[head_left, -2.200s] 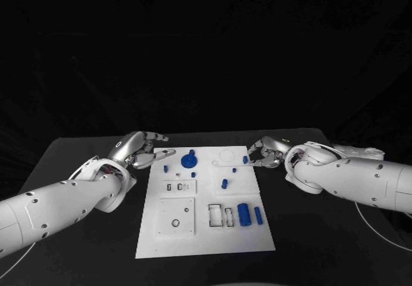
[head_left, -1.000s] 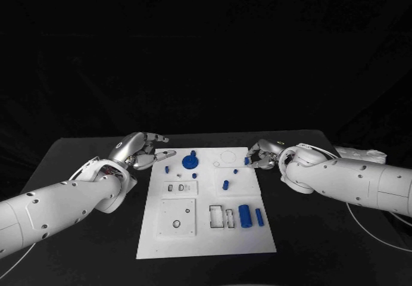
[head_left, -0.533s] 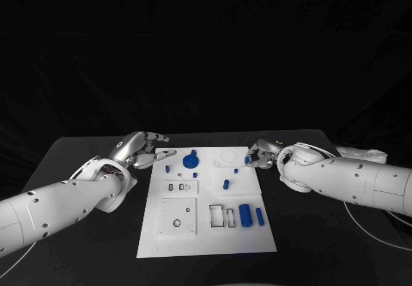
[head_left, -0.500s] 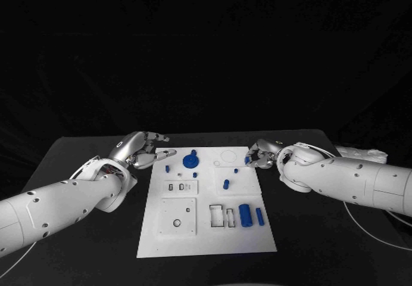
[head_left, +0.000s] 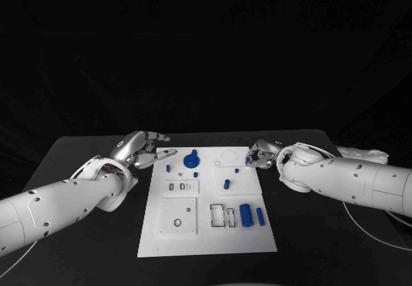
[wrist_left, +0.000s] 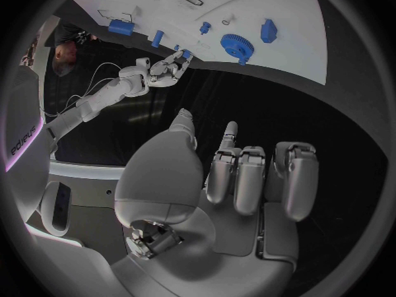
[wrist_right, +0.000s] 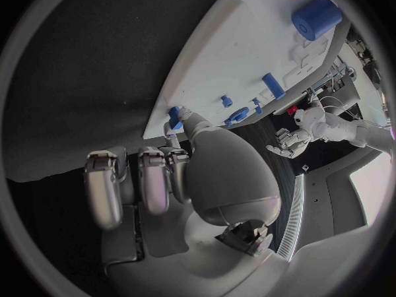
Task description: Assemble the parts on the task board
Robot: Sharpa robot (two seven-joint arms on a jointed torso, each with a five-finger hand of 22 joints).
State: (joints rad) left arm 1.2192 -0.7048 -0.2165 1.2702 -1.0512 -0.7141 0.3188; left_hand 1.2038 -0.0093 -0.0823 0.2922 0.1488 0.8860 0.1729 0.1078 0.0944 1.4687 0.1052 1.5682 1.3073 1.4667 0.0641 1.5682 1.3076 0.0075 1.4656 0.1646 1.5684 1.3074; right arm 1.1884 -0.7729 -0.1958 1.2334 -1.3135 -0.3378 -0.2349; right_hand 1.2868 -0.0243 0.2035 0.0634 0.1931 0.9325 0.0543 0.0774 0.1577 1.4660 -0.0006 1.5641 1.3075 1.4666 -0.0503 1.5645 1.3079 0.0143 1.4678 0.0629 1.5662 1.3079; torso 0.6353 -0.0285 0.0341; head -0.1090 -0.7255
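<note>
task board (head_left: 206,238): white, flat, mid-table | parts (head_left: 244,214): blue, scattered on it

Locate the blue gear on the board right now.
Head view: the blue gear sits on the task board near its far edge, left of centre, just to the right of the left hand.

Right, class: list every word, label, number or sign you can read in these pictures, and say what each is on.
Task board: no lettering, just slot outlines.
Blue parts: none.
White casing, left wrist view: dark lettering, too bent and blurred to read.
</note>
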